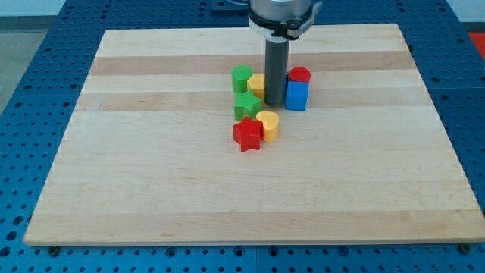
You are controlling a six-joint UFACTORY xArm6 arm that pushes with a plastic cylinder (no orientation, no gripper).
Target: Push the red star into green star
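Note:
The red star lies near the board's middle, touching the green star just above it. A yellow heart sits against the red star's right side. My tip stands to the right of the green star, between a yellow block and a blue cube, above the yellow heart. The tip is above and right of the red star, apart from it.
A green cylinder stands above the green star, left of the yellow block. A red cylinder sits behind the blue cube. The blocks rest on a wooden board on a blue perforated table.

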